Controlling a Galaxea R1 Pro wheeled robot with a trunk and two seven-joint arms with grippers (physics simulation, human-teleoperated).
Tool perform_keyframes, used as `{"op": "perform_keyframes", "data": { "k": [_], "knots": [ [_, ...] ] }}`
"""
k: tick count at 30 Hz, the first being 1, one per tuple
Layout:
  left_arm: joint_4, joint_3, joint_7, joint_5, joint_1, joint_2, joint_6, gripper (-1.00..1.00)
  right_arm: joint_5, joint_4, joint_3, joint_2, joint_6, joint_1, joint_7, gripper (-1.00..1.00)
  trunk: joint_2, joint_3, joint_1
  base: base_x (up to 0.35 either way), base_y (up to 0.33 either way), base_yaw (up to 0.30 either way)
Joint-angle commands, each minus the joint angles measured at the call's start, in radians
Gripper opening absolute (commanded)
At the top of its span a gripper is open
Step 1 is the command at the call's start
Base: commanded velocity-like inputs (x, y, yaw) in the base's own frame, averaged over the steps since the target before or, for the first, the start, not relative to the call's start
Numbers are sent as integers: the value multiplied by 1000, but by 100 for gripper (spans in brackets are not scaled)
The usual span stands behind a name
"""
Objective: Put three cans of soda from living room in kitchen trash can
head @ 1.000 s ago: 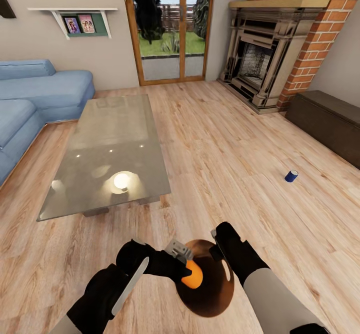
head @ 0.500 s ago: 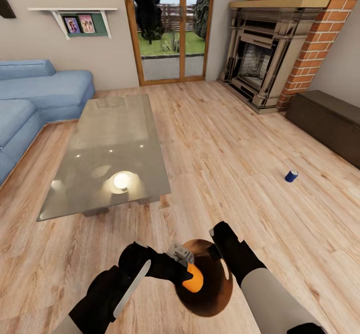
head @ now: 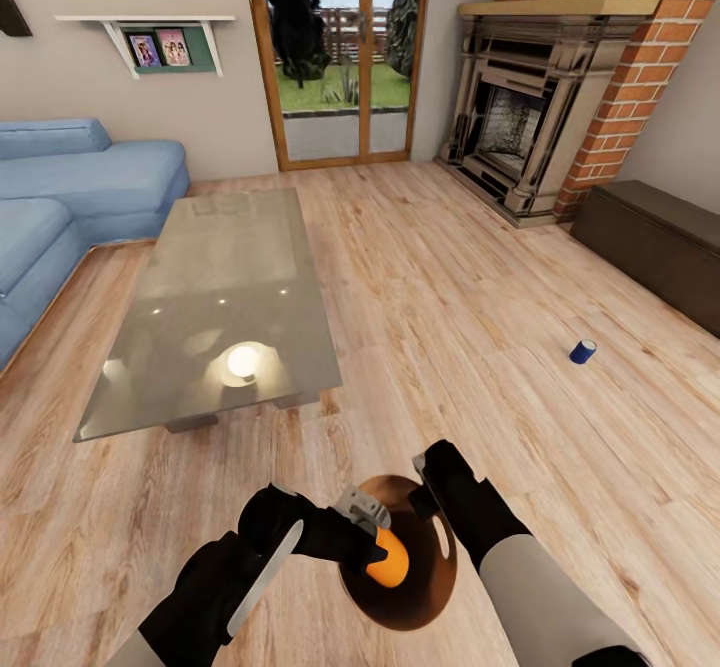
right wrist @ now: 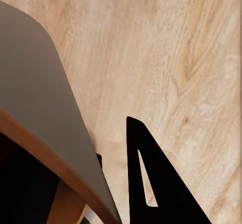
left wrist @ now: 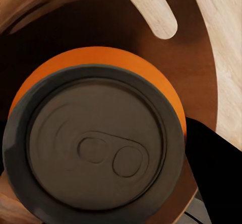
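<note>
My left gripper (head: 372,537) is shut on an orange can of soda (head: 388,559) and holds it over the mouth of the tash can (head: 420,587), whose orange-brown inside faces up. In the left wrist view the can's dark grey top (left wrist: 96,143) sits over the bin's brown inside (left wrist: 106,22), beside a handle hole (left wrist: 151,10). My right gripper (head: 428,482) is shut on the bin's far rim, and its wrist view has the grey outer wall (right wrist: 35,78) beside a black finger (right wrist: 151,183). A dark blue can (head: 583,351) lies on the floor at the right. The third can is out of view.
This is the living room. A glossy grey low table (head: 225,297) stands ahead on the left, with a blue sofa (head: 70,197) beyond it. The brick fireplace (head: 540,107) and a long dark bench (head: 655,247) line the right side, with glass doors (head: 340,57) at the back.
The tash can and my right gripper have shifted slightly to the left. The orange can in my left gripper has sunk a little toward the bin's mouth.
</note>
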State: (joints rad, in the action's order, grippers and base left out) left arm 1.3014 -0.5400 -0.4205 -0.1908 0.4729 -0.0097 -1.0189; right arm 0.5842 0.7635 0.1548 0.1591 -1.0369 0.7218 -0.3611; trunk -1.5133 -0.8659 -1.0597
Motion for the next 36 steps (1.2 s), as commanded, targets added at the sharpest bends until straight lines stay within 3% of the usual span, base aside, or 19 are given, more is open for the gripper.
{"op": "perform_keyframes", "data": {
  "k": [1,8,26,27,36],
  "knots": [
    [-3,0,8,32,0,1,5,-100,-67,0,0,1,-10,1,-9,-100,0,0,0,0,0,0],
    [-3,0,12,33,0,1,5,-100,-67,24,0,15,-10,1,-9,-100,0,0,0,0,0,0],
    [-4,0,24,34,0,1,5,-100,-72,53,2,15,-10,2,-21,-100,0,0,0,0,0,0],
    [-4,0,27,34,0,1,5,100,-72,53,2,15,-10,2,-21,-100,0,0,0,0,0,0],
    [-4,0,34,33,0,1,5,100,-72,53,2,15,-10,2,-21,-100,0,0,0,0,0,0]
  ]
}}
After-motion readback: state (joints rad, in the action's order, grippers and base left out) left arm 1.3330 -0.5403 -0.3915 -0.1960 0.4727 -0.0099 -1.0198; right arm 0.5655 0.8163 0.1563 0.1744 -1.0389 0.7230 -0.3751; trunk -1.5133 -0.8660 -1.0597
